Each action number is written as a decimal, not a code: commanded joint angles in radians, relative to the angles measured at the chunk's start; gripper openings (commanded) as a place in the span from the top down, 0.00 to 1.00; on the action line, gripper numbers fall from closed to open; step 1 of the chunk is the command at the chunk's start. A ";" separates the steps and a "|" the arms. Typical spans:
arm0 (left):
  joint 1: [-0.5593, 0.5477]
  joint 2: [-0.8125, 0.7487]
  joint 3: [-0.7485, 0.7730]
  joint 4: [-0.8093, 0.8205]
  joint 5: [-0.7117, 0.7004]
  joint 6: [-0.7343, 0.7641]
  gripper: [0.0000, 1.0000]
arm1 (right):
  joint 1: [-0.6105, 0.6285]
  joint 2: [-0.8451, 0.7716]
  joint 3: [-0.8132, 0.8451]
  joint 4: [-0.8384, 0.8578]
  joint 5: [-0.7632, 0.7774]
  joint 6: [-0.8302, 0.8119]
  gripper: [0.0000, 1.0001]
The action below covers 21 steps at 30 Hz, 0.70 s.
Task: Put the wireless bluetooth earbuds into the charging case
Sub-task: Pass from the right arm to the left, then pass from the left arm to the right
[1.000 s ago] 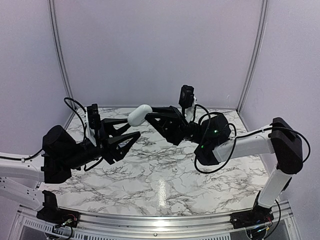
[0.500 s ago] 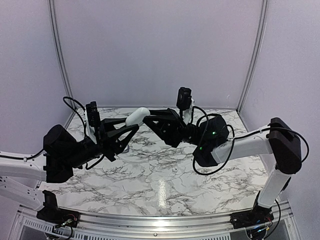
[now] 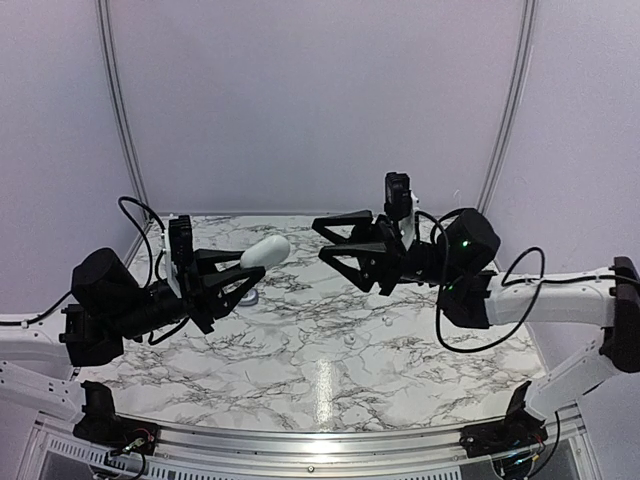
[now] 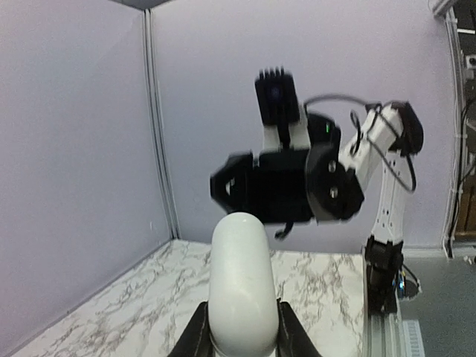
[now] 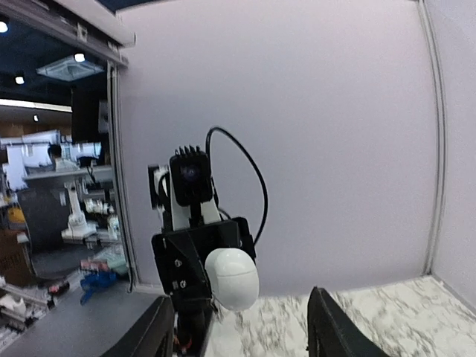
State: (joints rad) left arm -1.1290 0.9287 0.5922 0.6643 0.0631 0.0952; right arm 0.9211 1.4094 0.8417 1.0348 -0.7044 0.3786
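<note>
Above the white, grey-veined marble tabletop [image 3: 300,375], the left gripper [image 3: 255,263] was clamped on the smooth white pebble-shaped charging case [image 3: 268,250]. Its long axis pointed toward the right gripper [image 3: 320,240], whose fingers stood apart. Tiny rounded earbuds [image 3: 350,340] lay on the tabletop, too small to resolve.

Marble-patterned table [image 3: 320,375] inside pale lilac walls [image 3: 320,100].
2 grey posts [image 3: 118,110] stood at the back corners; past the open side lay a dim workshop [image 5: 52,193] with ceiling lights [image 5: 78,58].
</note>
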 commanded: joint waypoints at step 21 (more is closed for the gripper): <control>0.000 0.142 0.222 -0.623 0.189 0.062 1.00 | 0.193 -0.053 0.343 -1.409 0.324 -0.726 0.53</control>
State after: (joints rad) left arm -1.1278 1.0595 0.7773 0.0692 0.2214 0.1608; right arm 1.0885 1.3430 1.1427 -0.3077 -0.4244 -0.3031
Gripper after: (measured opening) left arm 0.229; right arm 0.477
